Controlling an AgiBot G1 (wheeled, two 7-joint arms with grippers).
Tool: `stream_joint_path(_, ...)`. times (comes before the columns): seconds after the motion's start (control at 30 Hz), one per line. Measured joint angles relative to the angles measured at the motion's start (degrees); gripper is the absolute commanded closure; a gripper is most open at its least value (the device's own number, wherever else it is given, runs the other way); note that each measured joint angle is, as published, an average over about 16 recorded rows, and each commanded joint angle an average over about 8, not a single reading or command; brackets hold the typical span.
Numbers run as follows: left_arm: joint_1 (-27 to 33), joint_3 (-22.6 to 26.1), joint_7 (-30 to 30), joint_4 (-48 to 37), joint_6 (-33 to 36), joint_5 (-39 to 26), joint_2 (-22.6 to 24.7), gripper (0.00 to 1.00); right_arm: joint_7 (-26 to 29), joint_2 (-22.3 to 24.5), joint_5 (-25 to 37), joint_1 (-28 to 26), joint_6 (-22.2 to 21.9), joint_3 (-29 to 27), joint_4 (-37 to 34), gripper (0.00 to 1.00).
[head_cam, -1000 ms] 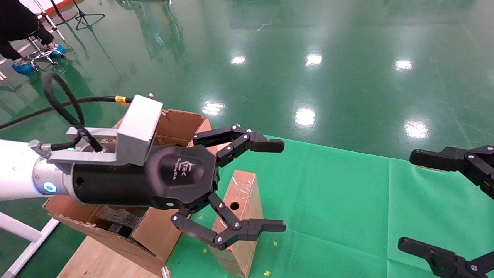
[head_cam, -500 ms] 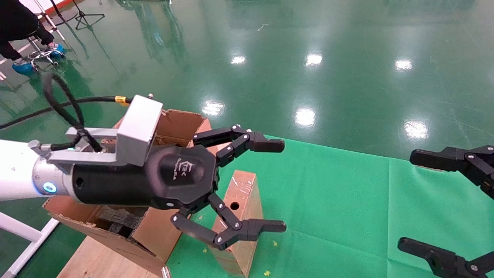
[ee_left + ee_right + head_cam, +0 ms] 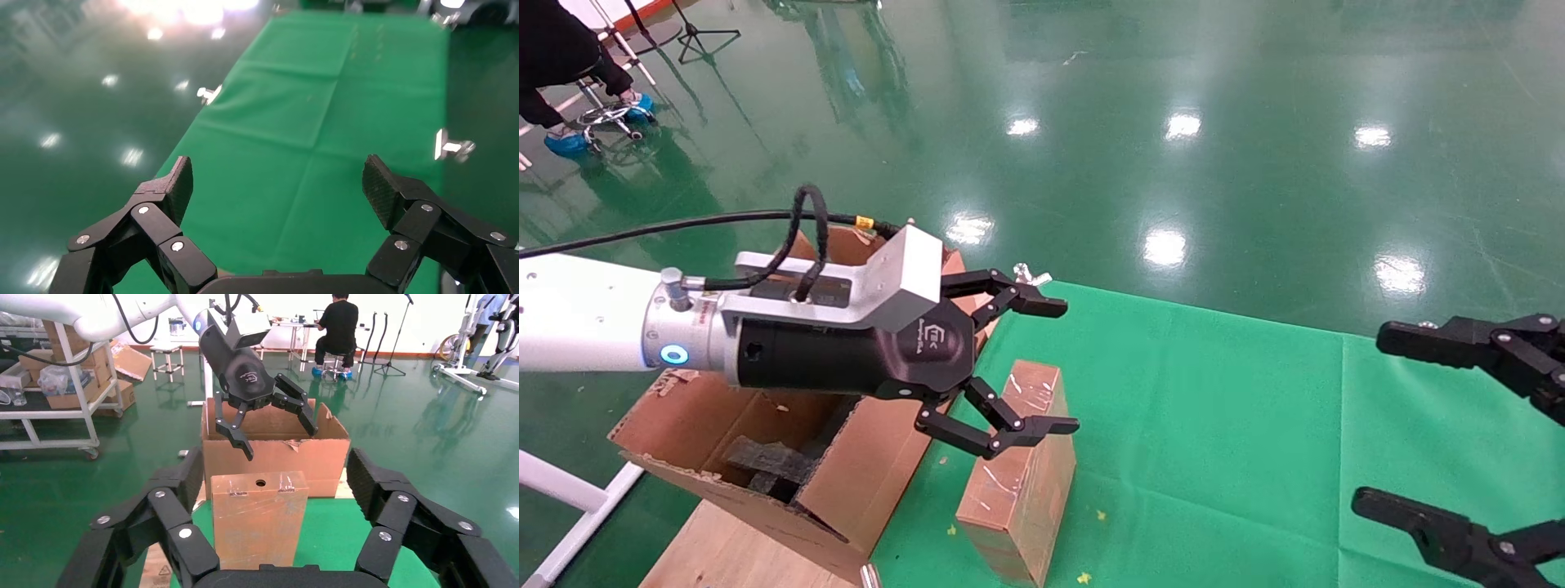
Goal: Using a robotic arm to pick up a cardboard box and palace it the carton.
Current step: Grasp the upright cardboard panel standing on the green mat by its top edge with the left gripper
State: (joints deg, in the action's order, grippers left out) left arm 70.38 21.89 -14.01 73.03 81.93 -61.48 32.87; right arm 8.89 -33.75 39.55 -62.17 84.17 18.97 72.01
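Cardboard box (image 3: 1017, 469): one, upright on the green cloth (image 3: 1254, 425), just beside the carton (image 3: 764, 441).
Left hand (image 3: 1042, 367): released, fingers spread above the box, holding nothing.
Right hand (image 3: 1442, 433): released, parked well apart from the box.
Risk: a glancing finger could likely topple the box.
Count: one box, one carton, two hands.

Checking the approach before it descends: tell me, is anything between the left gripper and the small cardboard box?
Nothing visible. The left gripper hangs open above the cardboard box, with only air between them. The carton stands beside the box.
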Motion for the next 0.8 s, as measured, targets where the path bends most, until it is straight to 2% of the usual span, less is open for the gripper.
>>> stream_joint_path(0.23,3.45,1.63,-3.38,1.67,-2.10,-6.31,-0.19,0.00,-0.01,0.00,0.00,0.00,-0.01,0.00,-0.01,1.00)
stream_joint_path(0.4,8.05,3.95,-9.35,3.12,-2.68,-13.57,0.81,0.00,-0.01,0.00,0.00,0.00,-0.01,0.00,-0.01,1.00)
stream_joint_path(0.57,14.68,7.57,-21.05,4.18,-1.26,-22.37,3.59,0.00,-0.01,0.00,-0.01,0.00,-0.01,0.01,-0.01,1.00)
stream_joint_path(0.8,24.78,14.83,-42.71,4.07,4.36,-33.26,9.38,0.00,-0.01,0.00,-0.01,0.00,-0.01,0.01,-0.01,1.00)
